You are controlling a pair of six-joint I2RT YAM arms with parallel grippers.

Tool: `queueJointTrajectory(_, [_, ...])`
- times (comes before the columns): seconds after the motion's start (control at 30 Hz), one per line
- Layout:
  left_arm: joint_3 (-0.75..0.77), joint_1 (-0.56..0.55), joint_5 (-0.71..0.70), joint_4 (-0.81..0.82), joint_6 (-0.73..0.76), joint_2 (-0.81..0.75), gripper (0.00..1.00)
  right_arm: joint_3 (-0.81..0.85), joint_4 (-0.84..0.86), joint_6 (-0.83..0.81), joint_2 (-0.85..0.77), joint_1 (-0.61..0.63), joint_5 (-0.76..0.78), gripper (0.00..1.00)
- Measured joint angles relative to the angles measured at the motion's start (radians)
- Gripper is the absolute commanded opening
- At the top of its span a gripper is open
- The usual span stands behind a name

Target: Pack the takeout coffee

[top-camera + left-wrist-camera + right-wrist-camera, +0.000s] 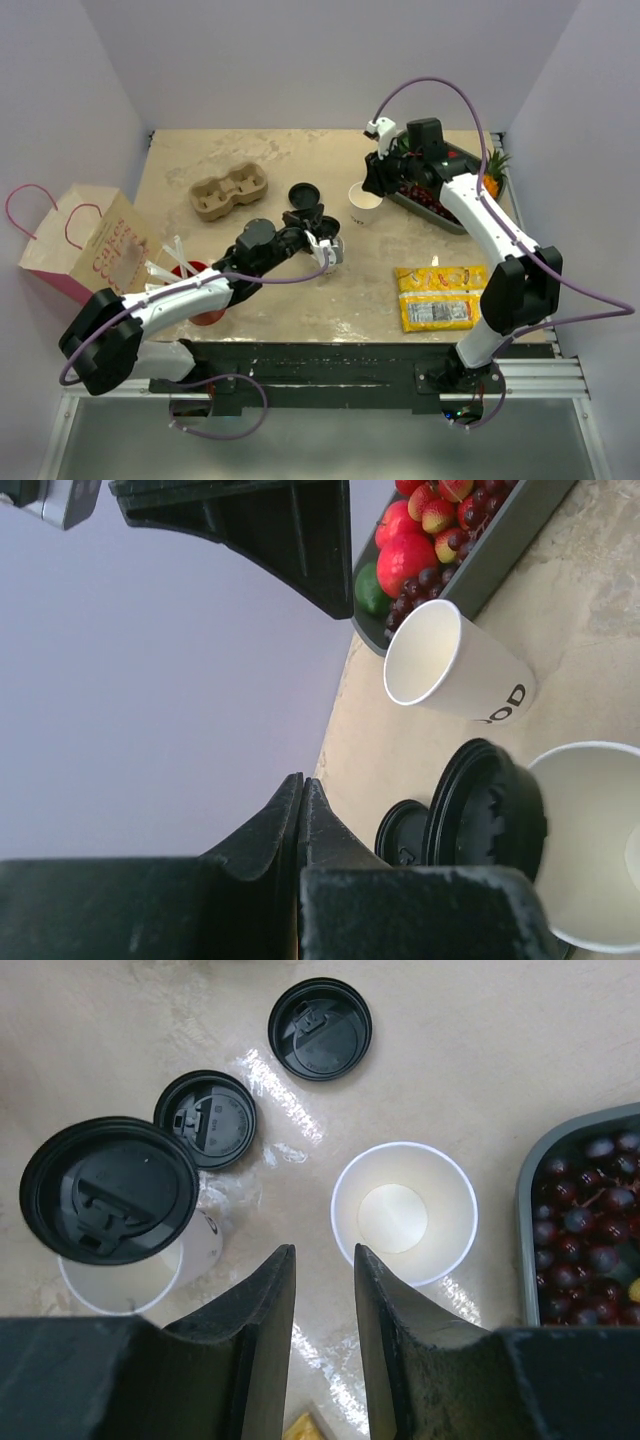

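The takeout coffee cup (198, 1242) is white with dark lettering. It stands mid-table, and its black lid (108, 1188) sits crooked on the rim, leaving part of the mouth uncovered. It also shows in the top view (326, 250) and in the left wrist view (598, 840), with the lid (490, 815) leaning on its rim. My left gripper (301, 782) is shut and empty, just beside this cup (306, 239). My right gripper (325, 1252) is slightly open and empty. It hovers over the near rim of a lidless white cup (404, 1212), which also shows in the top view (365, 206).
Two spare black lids (205, 1120) (320, 1030) lie behind the cups. A cardboard cup carrier (230, 194) sits at the back left and a paper bag (85, 245) at the left edge. A fruit tray (462, 158) is at the back right, and a yellow packet (440, 297) lies front right.
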Motion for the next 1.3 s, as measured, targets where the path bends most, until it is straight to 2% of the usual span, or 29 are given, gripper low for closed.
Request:
queueJointTrajectory(0.3, [-0.006, -0.023, -0.039, 0.020, 0.010, 0.030, 0.00, -0.011, 0.022, -0.002, 0.000, 0.000, -0.023, 0.34])
queueJointTrajectory(0.43, [0.044, -0.022, -0.074, -0.050, -0.091, 0.030, 0.00, -0.049, 0.024, -0.023, -0.014, 0.000, -0.077, 0.38])
queueJointTrajectory(0.47, [0.080, -0.014, -0.075, -0.102, -0.140, 0.030, 0.12, -0.060, 0.019, -0.033, -0.019, 0.000, -0.092, 0.38])
queueJointTrajectory(0.57, [0.217, 0.035, -0.038, -0.263, -0.299, 0.030, 0.33, -0.067, 0.005, -0.063, -0.022, 0.000, -0.134, 0.42])
queueJointTrajectory(0.67, [0.335, 0.126, 0.000, -0.386, -0.483, 0.032, 0.42, -0.066, -0.012, -0.095, -0.022, 0.000, -0.172, 0.43])
queueJointTrajectory(0.8, [0.433, 0.203, 0.010, -0.512, -0.645, 0.088, 0.43, -0.064, -0.024, -0.119, -0.019, 0.000, -0.187, 0.42])
queueJointTrajectory(0.97, [0.539, 0.237, 0.036, -0.660, -0.794, 0.290, 0.41, -0.039, -0.039, -0.152, -0.016, 0.006, -0.184, 0.42])
queueJointTrajectory(1.1, [0.541, 0.261, 0.103, -0.746, -0.798, 0.369, 0.38, -0.023, -0.041, -0.163, -0.016, 0.018, -0.184, 0.41])
queueJointTrajectory(1.17, [0.547, 0.272, 0.181, -0.794, -0.741, 0.391, 0.40, -0.023, -0.048, -0.170, -0.016, 0.021, -0.180, 0.41])
queueJointTrajectory(1.3, [0.560, 0.301, 0.332, -0.874, -0.632, 0.402, 0.52, -0.023, -0.083, -0.201, -0.019, 0.023, -0.168, 0.41])
